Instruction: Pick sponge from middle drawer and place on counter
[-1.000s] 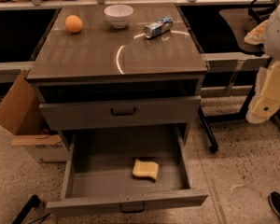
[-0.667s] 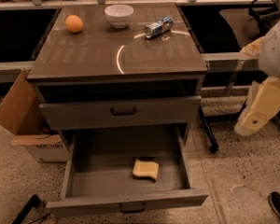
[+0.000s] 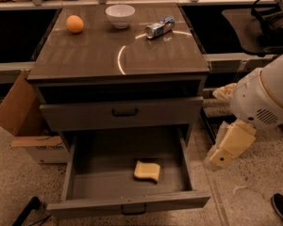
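The pale-yellow sponge [image 3: 147, 170] lies flat on the floor of the pulled-out middle drawer [image 3: 101, 173], right of its centre. The counter [image 3: 146, 53] is the glossy top of the cabinet above. My gripper [image 3: 219, 159] hangs at the end of the white arm to the right of the cabinet. It is outside the drawer's right wall, a little higher than the sponge and apart from it. It holds nothing that I can see.
On the counter are an orange fruit [image 3: 75, 23], a white bowl [image 3: 120, 15] and a lying can [image 3: 160, 27]. A shut drawer front [image 3: 122, 112] sits above the open one. A cardboard box [image 3: 20, 119] stands left; a dark side table [image 3: 250, 29] back right.
My arm has swung down and to the left, bringing the gripper nearer the open drawer's right side. The sponge and counter items have not moved.
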Action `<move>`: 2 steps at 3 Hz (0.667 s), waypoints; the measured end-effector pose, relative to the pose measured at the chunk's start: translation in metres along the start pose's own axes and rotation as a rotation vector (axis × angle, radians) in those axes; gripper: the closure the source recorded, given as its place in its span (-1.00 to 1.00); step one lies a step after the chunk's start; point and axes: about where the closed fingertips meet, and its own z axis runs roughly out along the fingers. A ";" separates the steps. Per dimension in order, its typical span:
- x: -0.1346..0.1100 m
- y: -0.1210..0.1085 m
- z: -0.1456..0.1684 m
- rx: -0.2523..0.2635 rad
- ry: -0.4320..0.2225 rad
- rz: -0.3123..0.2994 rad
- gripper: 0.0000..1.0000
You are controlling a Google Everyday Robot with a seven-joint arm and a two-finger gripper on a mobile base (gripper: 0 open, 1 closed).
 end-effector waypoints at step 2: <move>-0.003 0.010 0.037 -0.027 -0.041 0.024 -1.00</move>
